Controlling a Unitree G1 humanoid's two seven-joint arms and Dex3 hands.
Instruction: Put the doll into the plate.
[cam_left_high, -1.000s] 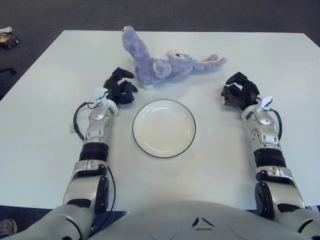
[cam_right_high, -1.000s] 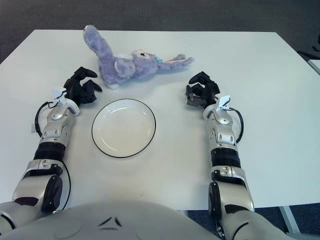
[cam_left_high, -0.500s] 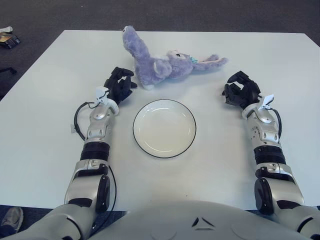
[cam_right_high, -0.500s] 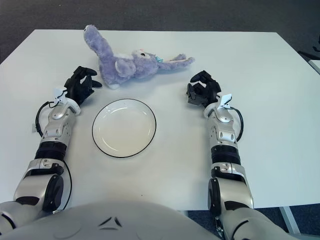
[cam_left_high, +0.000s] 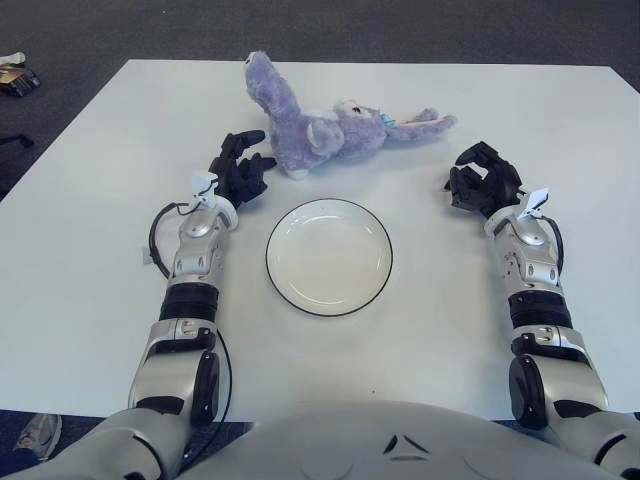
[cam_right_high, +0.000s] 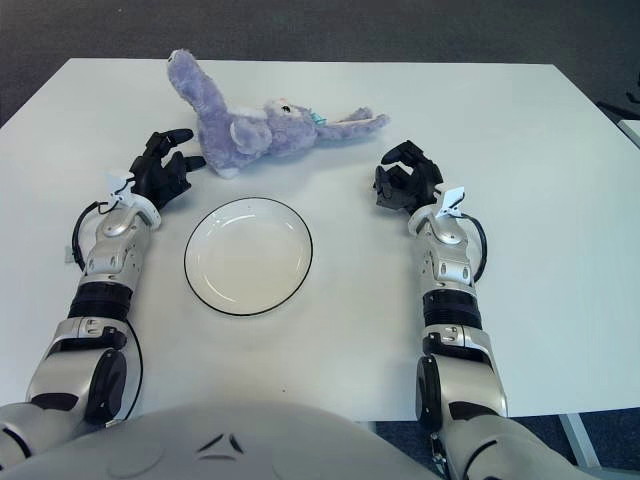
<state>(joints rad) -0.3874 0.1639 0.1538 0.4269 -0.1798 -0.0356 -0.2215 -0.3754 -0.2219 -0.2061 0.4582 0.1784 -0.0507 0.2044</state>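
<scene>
Uncurling over the last second, the left hand (cam_left_high: 240, 168) has opened its dark fingers and edged up-frame toward the purple plush rabbit (cam_left_high: 325, 125), while the right hand (cam_left_high: 482, 180) has crept only slightly forward.

Left eye view: the rabbit lies on its side in the upper centre of the frame, one leg pointing up-left, both long ears stretched toward the right. The left hand sits just beside the toy's lower-left edge, fingers spread and holding nothing; whether a fingertip already touches the fur cannot be told. The white plate (cam_left_high: 372, 295) with its thin dark rim rests empty at mid-frame, near the doll but apart from it, on the white table (cam_left_high: 90, 290).

Right eye view: the right hand (cam_right_high: 404, 178) waits at centre right, fingers loosely curled around nothing, well clear of the rabbit's (cam_right_high: 250, 120) outstretched ears. The left hand (cam_right_high: 166, 166) shows its fingers fanned toward the toy.

The change reads as a reach opening for a grasp; the doll is not yet lifted, so the whole transfer to the plate (cam_right_high: 290, 290) remains ahead.
</scene>
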